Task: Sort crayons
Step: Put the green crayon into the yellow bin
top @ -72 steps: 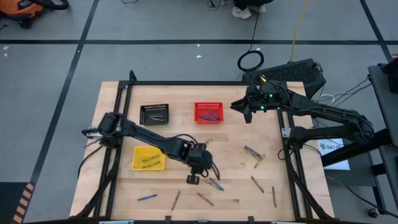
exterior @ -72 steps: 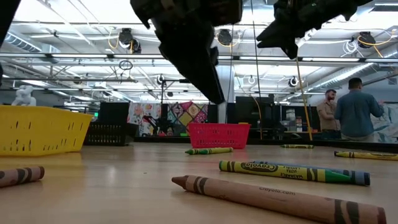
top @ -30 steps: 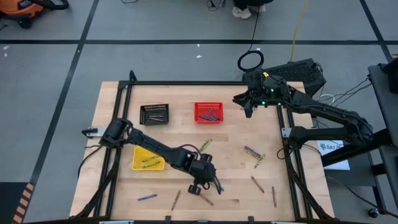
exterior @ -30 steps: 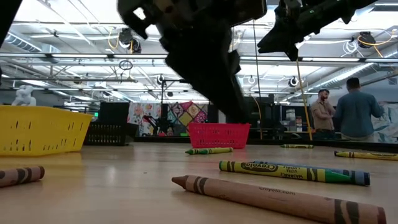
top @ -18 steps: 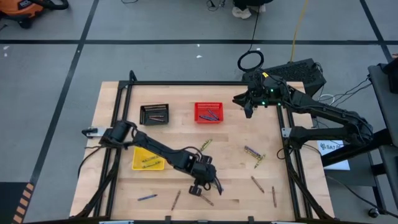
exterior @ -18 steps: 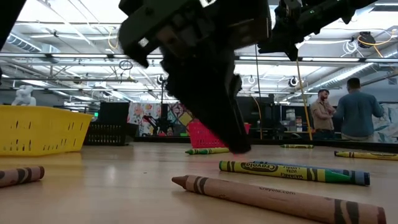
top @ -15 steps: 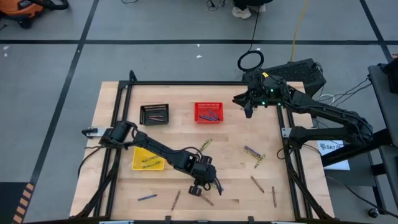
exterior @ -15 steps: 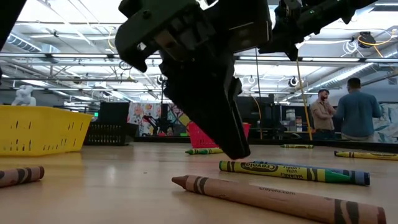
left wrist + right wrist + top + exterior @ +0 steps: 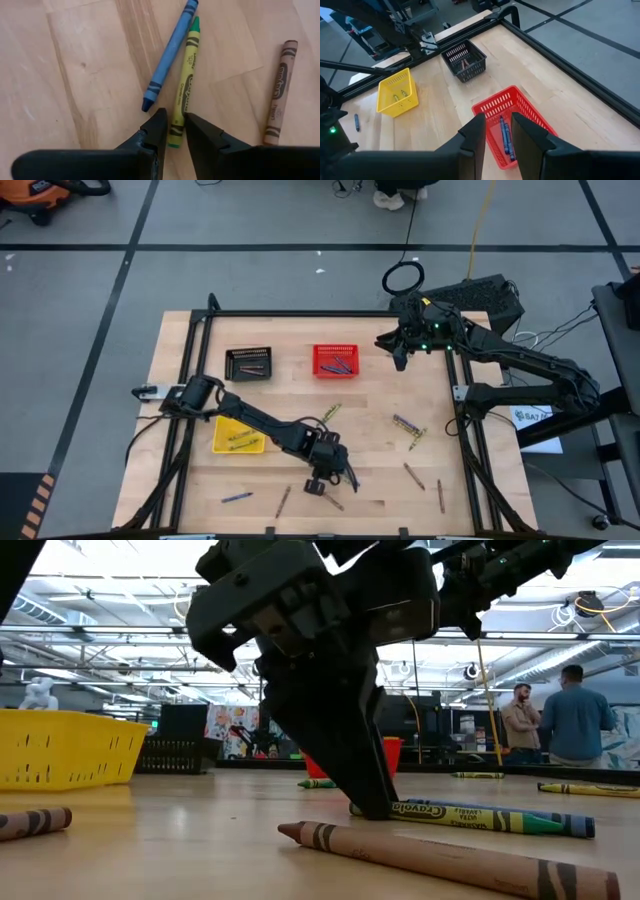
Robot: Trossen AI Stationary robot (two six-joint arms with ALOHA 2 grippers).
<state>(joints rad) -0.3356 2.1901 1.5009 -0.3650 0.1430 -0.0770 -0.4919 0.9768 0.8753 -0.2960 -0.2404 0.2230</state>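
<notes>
The left gripper [image 9: 172, 131] stood low over the wooden table [image 9: 380, 455] in the lower middle of the high view, its two dark fingers parted by a narrow gap with the end of a yellow-green paper-wrapped crayon [image 9: 184, 85] between their tips. Whether the fingers pressed on it could not be told. A blue crayon [image 9: 168, 50] lay just beside it, and a brown crayon [image 9: 280, 90] lay apart at the right of the left wrist view. In the low view a long brown crayon [image 9: 440, 858] lay nearest the camera.

The right gripper [image 9: 399, 360] hung above the table's upper right, its fingers slightly apart and holding nothing. Beneath it sat a red mesh basket [image 9: 532, 112] with blue crayons inside. A yellow mesh basket [image 9: 387, 90] and a black mesh basket [image 9: 475, 52] sat farther off.
</notes>
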